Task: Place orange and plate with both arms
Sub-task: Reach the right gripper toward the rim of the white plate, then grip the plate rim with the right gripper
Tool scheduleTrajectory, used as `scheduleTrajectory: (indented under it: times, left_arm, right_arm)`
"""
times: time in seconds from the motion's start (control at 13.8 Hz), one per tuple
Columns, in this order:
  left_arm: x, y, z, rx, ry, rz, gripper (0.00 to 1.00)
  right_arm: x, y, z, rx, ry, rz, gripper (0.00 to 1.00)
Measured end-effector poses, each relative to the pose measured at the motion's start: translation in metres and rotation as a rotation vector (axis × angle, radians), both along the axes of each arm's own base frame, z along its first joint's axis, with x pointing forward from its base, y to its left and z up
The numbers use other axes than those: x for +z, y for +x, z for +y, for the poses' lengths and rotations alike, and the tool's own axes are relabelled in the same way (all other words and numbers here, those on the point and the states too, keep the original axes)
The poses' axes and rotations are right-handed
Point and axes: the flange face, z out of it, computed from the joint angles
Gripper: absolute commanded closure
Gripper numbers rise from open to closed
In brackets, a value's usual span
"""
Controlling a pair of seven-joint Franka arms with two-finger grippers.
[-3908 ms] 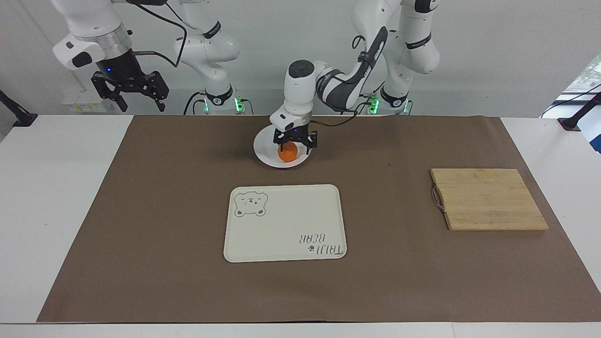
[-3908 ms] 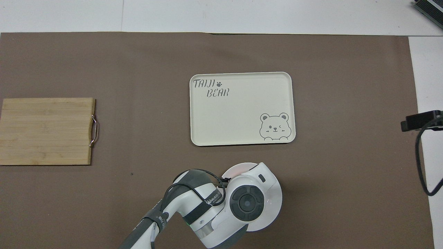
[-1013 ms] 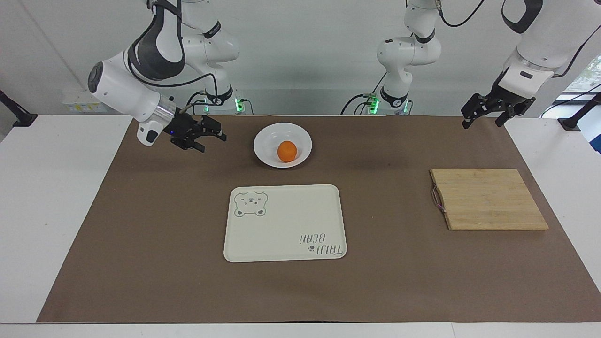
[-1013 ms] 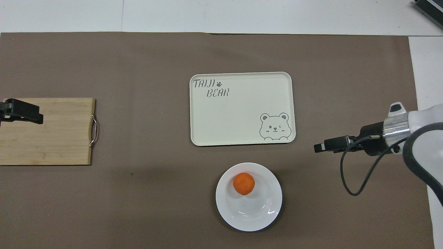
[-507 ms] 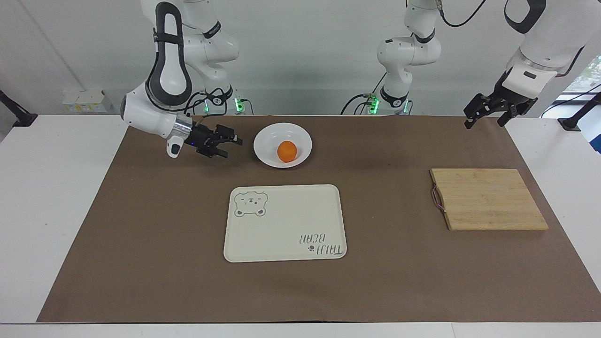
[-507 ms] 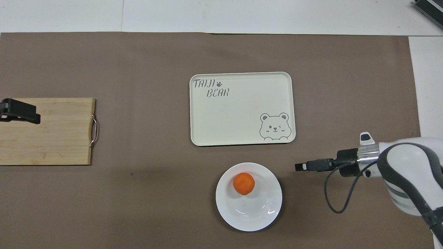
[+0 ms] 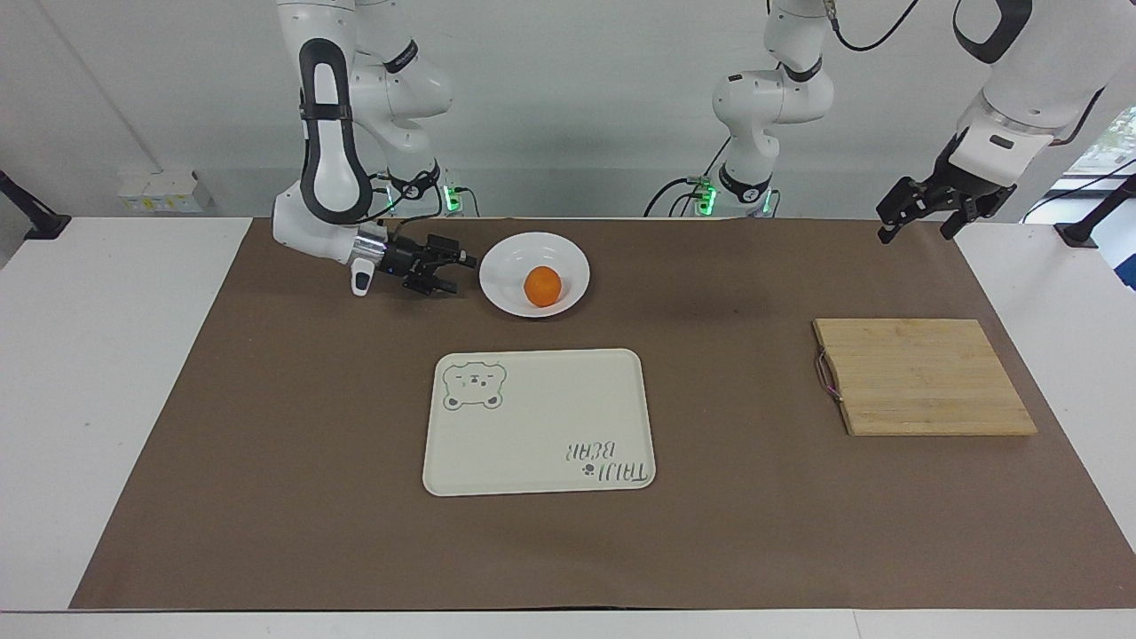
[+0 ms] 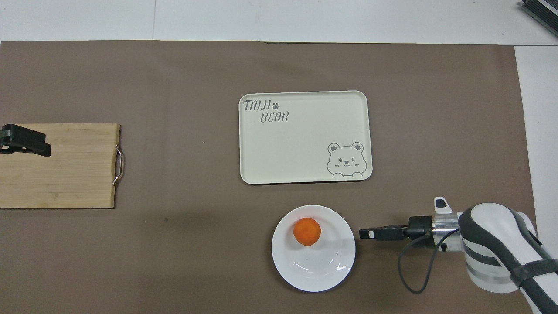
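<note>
The orange (image 7: 542,286) (image 8: 307,231) rests in the white plate (image 7: 501,282) (image 8: 324,272), which sits on the brown mat nearer to the robots than the cream tray. My right gripper (image 7: 461,273) (image 8: 362,233) lies level and low over the mat beside the plate, on the right arm's side. It points at the rim with a small gap left, open and holding nothing. My left gripper (image 7: 916,232) (image 8: 45,148) hangs high at the left arm's end of the table, over the cutting board in the overhead view, open and holding nothing.
A cream tray (image 7: 532,426) (image 8: 301,148) with a bear drawing lies mid-mat. A bamboo cutting board (image 7: 923,377) (image 8: 65,174) with a metal handle lies toward the left arm's end. The lower parts of my own two arms stand at the table's back edge.
My right gripper has swung down and in toward the plate's rim. My left gripper, which stood at the orange earlier, has let go and now waits high at its own end.
</note>
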Motion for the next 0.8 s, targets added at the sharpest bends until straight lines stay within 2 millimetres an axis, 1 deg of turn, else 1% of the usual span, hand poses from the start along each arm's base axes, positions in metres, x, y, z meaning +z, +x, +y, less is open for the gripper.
scheduleTrajectory:
  times: [0.14, 0.43, 0.8]
  left_arm:
    - [0.000, 0.000, 0.000, 0.000, 0.000, 0.000, 0.00]
    - [0.000, 0.000, 0.000, 0.000, 0.000, 0.000, 0.00]
    - [0.000, 0.000, 0.000, 0.000, 0.000, 0.001, 0.00]
  right_arm:
    - [-0.009, -0.012, 0.004, 0.010, 0.008, 0.011, 0.00]
    - [-0.012, -0.019, 0.012, -0.008, 0.031, 0.025, 0.00]
    - [-0.015, -0.026, 0.043, -0.015, 0.058, 0.025, 0.00]
